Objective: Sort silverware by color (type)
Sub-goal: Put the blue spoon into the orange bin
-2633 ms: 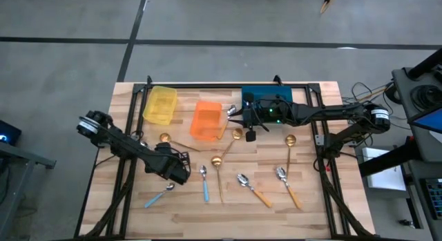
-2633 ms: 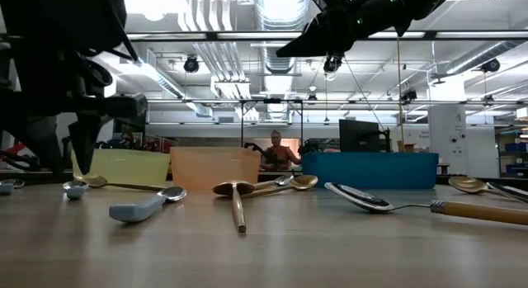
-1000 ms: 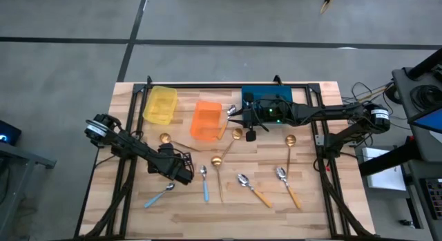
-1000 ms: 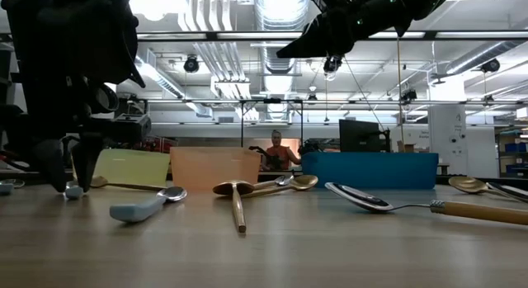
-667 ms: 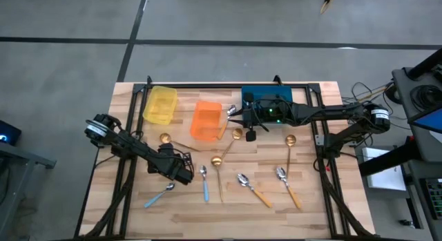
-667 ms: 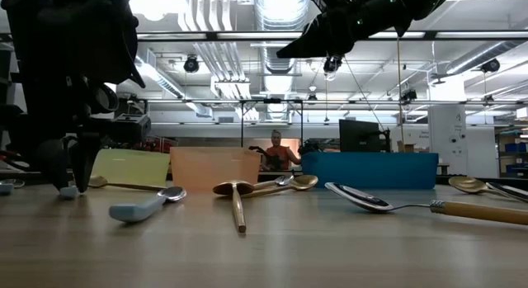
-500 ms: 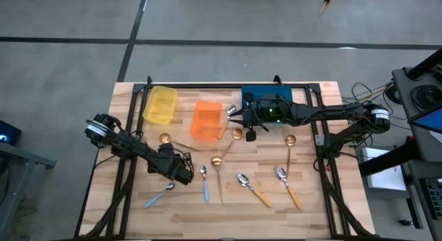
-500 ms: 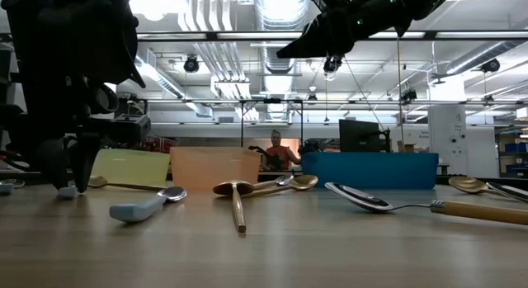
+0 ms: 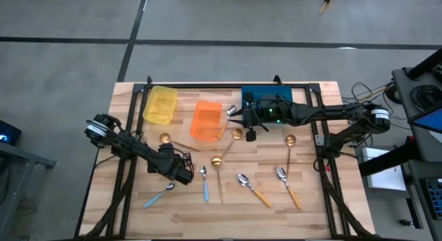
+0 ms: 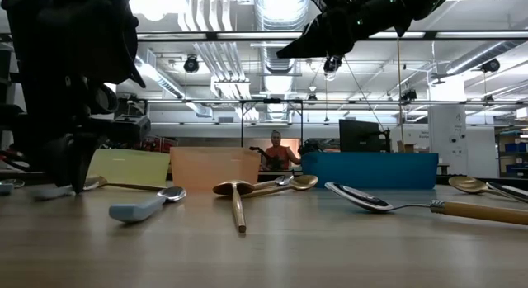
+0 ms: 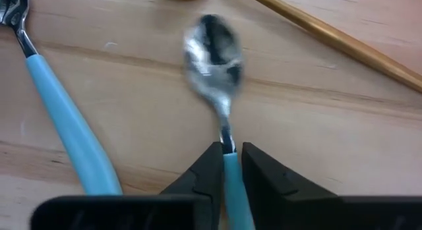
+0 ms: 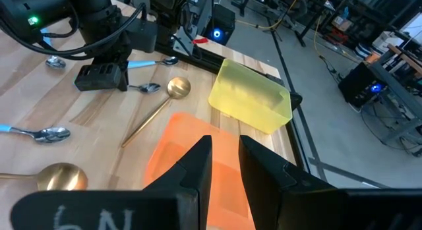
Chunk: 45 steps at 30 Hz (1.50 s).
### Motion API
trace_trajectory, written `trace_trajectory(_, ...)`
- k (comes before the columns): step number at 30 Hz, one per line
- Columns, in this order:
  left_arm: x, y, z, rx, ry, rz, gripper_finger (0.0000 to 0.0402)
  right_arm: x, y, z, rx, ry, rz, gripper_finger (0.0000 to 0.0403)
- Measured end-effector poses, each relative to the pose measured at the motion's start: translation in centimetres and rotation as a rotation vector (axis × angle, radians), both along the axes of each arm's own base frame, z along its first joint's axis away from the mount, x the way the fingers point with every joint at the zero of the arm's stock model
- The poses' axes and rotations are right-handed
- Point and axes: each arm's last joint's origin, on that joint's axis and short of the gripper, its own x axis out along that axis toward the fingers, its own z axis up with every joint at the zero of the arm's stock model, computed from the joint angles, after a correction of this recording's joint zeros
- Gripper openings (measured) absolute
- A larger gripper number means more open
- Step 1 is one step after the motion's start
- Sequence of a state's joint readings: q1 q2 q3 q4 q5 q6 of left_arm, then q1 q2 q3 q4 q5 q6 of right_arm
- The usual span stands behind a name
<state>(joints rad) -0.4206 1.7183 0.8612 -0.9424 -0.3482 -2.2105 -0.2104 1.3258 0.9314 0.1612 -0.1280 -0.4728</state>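
Observation:
My left gripper [image 11: 229, 147] is down on the table at its left-middle [image 9: 181, 173], shut on a light-blue-handled spoon [image 11: 217, 65]. The arm hides that spoon in the high view. A second blue-handled spoon [image 11: 62, 118] lies beside it. More silverware lies flat on the wood: blue-handled spoons [image 9: 204, 184] [image 9: 159, 195], orange-handled spoons [image 9: 254, 190] [image 9: 289, 186], and gold spoons [image 9: 218, 173] [image 9: 164, 139] [image 9: 289, 151]. My right gripper [image 12: 224, 143] hangs high just right of the orange bin [image 9: 206, 120], a narrow gap between its fingers and nothing in it. My left gripper pinches the spoon's light-blue handle [image 11: 231, 174] between its two fingers, just behind the silver neck. The fingers come steeply from above and lie across the handle. The bowl [image 11: 212, 45] points away from them and the spoon lies on the table.
A yellow bin [image 9: 160, 105], the orange bin and a blue bin [image 9: 266, 94] stand in a row along the far edge; my right arm covers part of the blue one. A spoon [image 9: 231, 111] leans at the orange bin's right side. A black frame rims the table.
My left gripper's fingers have shut onto the blue handle as the hand came down a little. The spoon has shifted a little on the table between them. My right arm has kept still.

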Motion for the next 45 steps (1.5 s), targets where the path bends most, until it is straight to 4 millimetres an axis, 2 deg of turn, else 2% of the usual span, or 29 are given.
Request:
trace_trajectory(3, 0.0, 0.0, -0.2, 0.006, 0.008, -0.001, 0.001, 0.0, 0.0, 0.0, 0.0, 0.0, 0.0, 0.0068)
trace_trajectory(10, 0.2, -0.2, -0.1, -0.005, 0.031, -0.019, 0.0009, 0.0, 0.0, 0.0, -0.003, 0.002, 0.001, 0.0068)
trace_trajectory(23, 1.4, -0.8, 4.5, 0.009, 0.122, -0.105, 0.0006, 0.0, 0.0, 0.0, -0.002, 0.002, 0.001, 0.0068)
trace_trajectory(30, 2.0, -0.6, 6.7, 0.065, 0.063, -0.173, 0.0006, 0.0, 0.0, -0.1, -0.008, 0.009, 0.003, 0.0068)
trace_trajectory(45, 1.9, 1.8, 9.3, 0.152, 0.011, -0.236, 0.0006, -0.2, -0.4, -0.3, -0.004, 0.038, -0.009, 0.0068)
